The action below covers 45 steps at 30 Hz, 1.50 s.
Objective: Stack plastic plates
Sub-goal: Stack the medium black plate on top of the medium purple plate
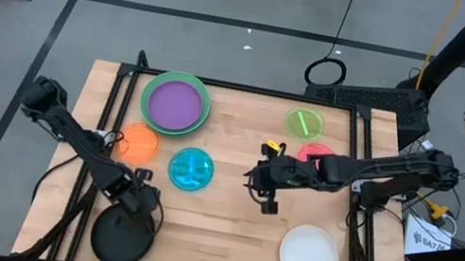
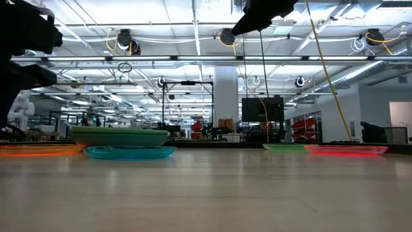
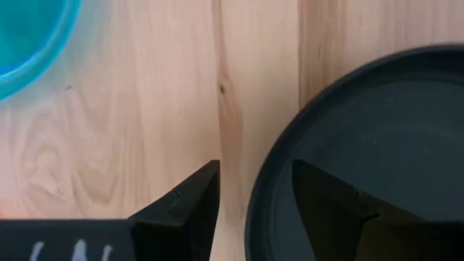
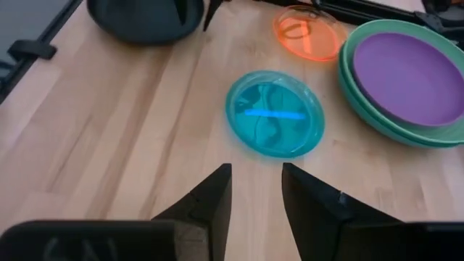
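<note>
The wooden desk fills the middle of the high view, with the plates spread across it. Largest is the stack at the upper left of the desk: a purple plate sitting inside a green plate. Next in size, the white plate lies at the lower right and the black plate at the lower left. The teal plate sits left of centre, just below the stack, with the orange plate beside it to the left. At the upper right lie the small lime plate and, just below it, the pink plate, partly hidden under the right arm. The left claw hangs at the black plate's upper rim, its 2 fingers parted with one on each side of that rim. The right claw hovers over bare wood near the centre, fingers apart and holding nothing.
</note>
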Tool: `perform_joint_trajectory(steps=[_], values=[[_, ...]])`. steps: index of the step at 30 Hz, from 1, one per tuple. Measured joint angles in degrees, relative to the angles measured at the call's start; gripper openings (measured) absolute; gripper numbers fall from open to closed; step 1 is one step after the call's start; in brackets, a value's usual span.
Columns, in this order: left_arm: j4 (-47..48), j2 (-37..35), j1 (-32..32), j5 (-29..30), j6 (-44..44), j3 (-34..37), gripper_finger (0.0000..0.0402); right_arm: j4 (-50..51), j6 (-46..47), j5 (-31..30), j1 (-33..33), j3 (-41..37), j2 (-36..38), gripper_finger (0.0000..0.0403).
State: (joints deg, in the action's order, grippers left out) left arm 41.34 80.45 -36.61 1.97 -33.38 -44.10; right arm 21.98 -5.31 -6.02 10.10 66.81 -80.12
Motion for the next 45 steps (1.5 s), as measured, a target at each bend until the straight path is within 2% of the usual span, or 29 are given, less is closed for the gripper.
perform_joint_trajectory(steps=[22, 36, 41, 45], values=[[-5.6, 9.1, -0.2, -3.7, 4.6, -0.2, 0.0172, 1.4, 0.5, -0.2, 1.3, 0.0, 0.0, 0.0114], [-3.6, 8.5, -0.3, -3.8, 4.6, -0.2, 0.0055, 0.1, 0.8, -0.2, 1.3, 0.0, 0.0, 0.0114], [-1.7, 4.4, -0.3, -0.2, 3.6, 0.0, 0.0016, 0.1, 1.1, -0.1, 1.3, 0.0, 0.0, 0.0114], [-1.0, -1.3, 0.0, 4.9, 1.7, 0.0, 0.0012, 0.6, 1.4, -0.1, 1.3, 0.0, 0.0, 0.0114]])
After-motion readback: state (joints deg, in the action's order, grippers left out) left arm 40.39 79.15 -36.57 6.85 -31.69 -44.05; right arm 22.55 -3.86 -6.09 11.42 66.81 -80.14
